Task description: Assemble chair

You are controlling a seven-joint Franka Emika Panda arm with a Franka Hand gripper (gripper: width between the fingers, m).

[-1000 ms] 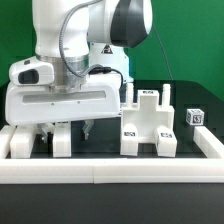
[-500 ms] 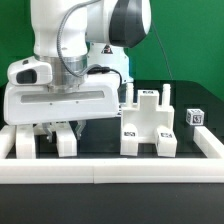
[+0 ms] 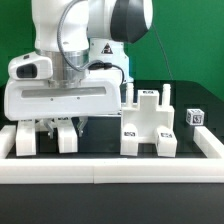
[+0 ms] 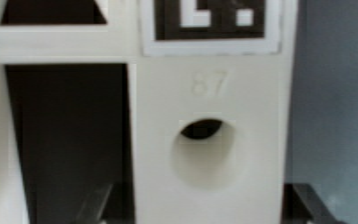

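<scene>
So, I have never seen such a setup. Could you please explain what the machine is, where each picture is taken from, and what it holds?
The machine is a white robot arm; its tip carries a two-finger end effector. One picture comes from a camera off the arm and shows the whole scene. The other comes from a camera on the wrist, so it is very close. The end effector is shut on a white leg block; the wrist view shows this block's square tag and a round hole. On the black table stand a bigger chair piece with prongs, and a small tagged cube at the exterior view's right. A white rail borders the table's near edge.
</scene>
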